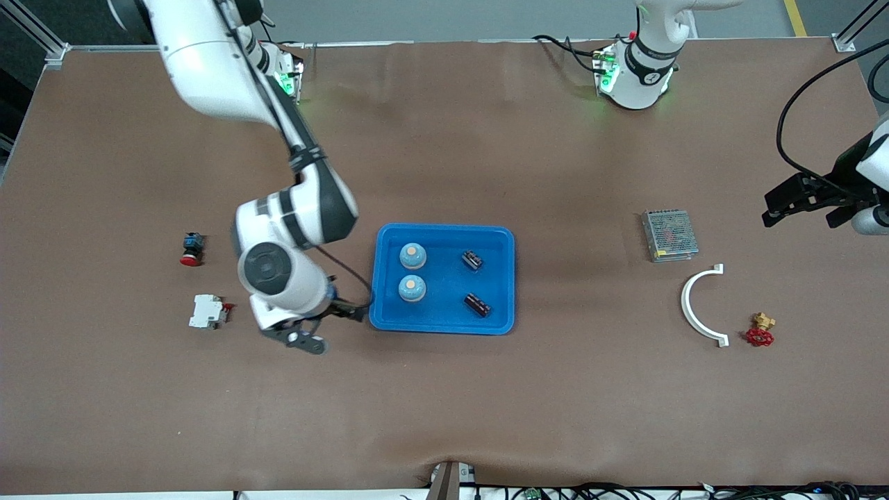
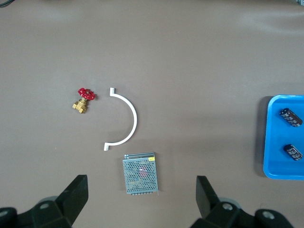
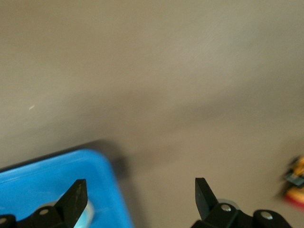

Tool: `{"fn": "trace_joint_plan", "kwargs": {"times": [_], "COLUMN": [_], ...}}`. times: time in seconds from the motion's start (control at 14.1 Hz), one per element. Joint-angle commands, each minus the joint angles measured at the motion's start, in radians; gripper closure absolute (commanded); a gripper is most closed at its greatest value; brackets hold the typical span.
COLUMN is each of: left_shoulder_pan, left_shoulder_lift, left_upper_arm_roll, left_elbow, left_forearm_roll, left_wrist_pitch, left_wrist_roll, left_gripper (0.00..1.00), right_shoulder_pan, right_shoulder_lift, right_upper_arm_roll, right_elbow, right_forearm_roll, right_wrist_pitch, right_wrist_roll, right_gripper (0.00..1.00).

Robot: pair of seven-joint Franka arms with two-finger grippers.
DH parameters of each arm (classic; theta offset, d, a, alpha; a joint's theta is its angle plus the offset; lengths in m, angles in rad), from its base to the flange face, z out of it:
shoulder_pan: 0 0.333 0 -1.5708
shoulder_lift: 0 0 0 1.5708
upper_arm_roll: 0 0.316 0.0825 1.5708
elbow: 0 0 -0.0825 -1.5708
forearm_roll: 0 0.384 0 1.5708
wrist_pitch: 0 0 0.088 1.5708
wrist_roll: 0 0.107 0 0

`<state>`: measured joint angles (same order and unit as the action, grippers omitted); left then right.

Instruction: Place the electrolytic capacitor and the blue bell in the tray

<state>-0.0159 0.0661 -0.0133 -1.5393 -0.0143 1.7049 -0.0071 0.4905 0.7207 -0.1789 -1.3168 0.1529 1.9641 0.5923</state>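
Two bells (image 1: 412, 255) and two capacitors (image 1: 473, 260) lie in the tray (image 1: 444, 322). Right gripper (image 1: 300, 338), spread wide and empty, hangs beside it; left gripper (image 2: 141, 199), likewise wide, waits near the table's end.

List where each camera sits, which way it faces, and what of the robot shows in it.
Front view: high across the table, facing both arms; tray mid-table.
Left wrist view: on the left arm, looking down on the white arc and metal box; open left gripper shows.
Right wrist view: on the right arm, over the tray's corner; open right gripper shows.
All three views share the tray.
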Motion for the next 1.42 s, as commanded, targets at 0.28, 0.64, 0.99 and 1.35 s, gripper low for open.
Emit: {"fn": "trace_joint_plan", "kwargs": {"times": [0.28, 0.64, 0.99, 1.35], "left_shoulder_pan": [0.008, 0.013, 0.007, 0.008], "left_shoulder_lift": [-0.002, -0.006, -0.012, -0.012], "left_upper_arm_roll": [-0.013, -0.013, -0.014, -0.014], "left_elbow": [0.019, 0.016, 0.013, 0.012], "left_forearm_roll": [0.014, 0.011, 0.01, 0.01], "left_wrist_pitch": [-0.024, -0.051, -0.059, -0.06], "left_wrist_roll": [0.004, 0.01, 0.006, 0.003], "left_gripper": [0.0, 0.0, 0.0, 0.0], "right_shoulder_pan": [-0.229, -0.36, -0.38, -0.414], "right_shoulder_lift": [-0.033, -0.064, -0.19, -0.332], "right_upper_arm_roll": [0.0, -0.036, -0.062, -0.071], "right_elbow": [-0.016, -0.018, -0.016, -0.016], "right_forearm_roll": [-0.013, -0.015, -0.026, -0.032], "right_wrist_pitch": [-0.036, -0.045, -0.157, -0.273], "right_wrist_roll": [-0.434, -0.695, -0.799, -0.818], "right_gripper": [0.0, 0.0, 0.0, 0.0]}}
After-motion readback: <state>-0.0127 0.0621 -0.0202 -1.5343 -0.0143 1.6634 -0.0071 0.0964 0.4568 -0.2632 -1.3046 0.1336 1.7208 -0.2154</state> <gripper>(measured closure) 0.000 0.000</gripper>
